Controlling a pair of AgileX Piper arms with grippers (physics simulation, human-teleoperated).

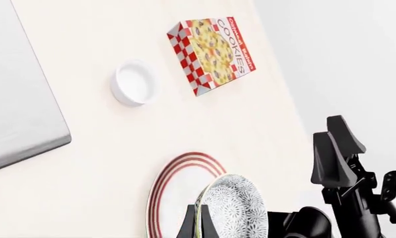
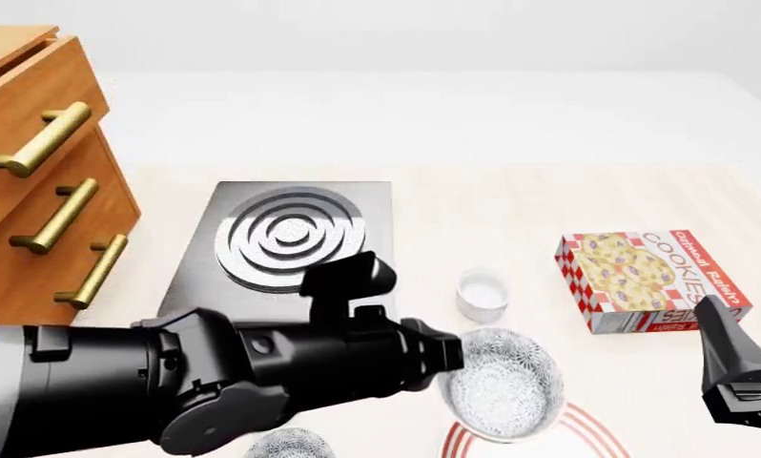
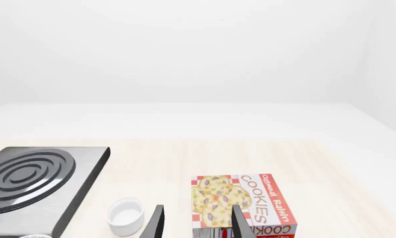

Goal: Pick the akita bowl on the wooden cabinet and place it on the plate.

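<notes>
My left gripper is shut on the rim of the akita bowl, a grey-and-white speckled bowl. It holds the bowl just over the white plate with red rings, at the near edge of the table. In the left wrist view the bowl appears tilted in front of the plate, and I cannot tell whether they touch. The wooden cabinet stands at the far left. My right gripper is open and empty, low at the right.
A look-alike speckled bowl peeks out under my left arm at the bottom edge. The grey stove plate lies beyond it, a small white cup sits behind the plate, and a cookie box lies to the right.
</notes>
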